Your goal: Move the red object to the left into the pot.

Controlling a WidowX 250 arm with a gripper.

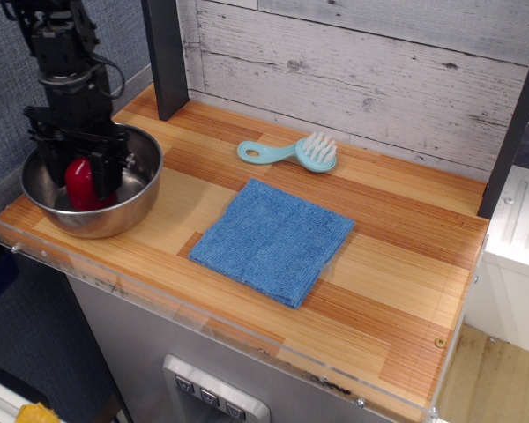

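The pot [139,141] is a wide shiny steel bowl at the left end of the wooden counter. My black gripper [78,176] reaches down into it from above. The red object [79,183], a small glossy dark-red dome, sits between the fingers [106,172], low inside the pot near its bottom. The fingers stand close on both sides of it and look shut on it. The right finger hides part of the dome.
A blue folded cloth [273,240] lies mid-counter. A light-blue brush [291,152] lies behind it near the plank wall. A black post [167,57] stands behind the pot. The counter's front edge has a clear plastic lip [203,326].
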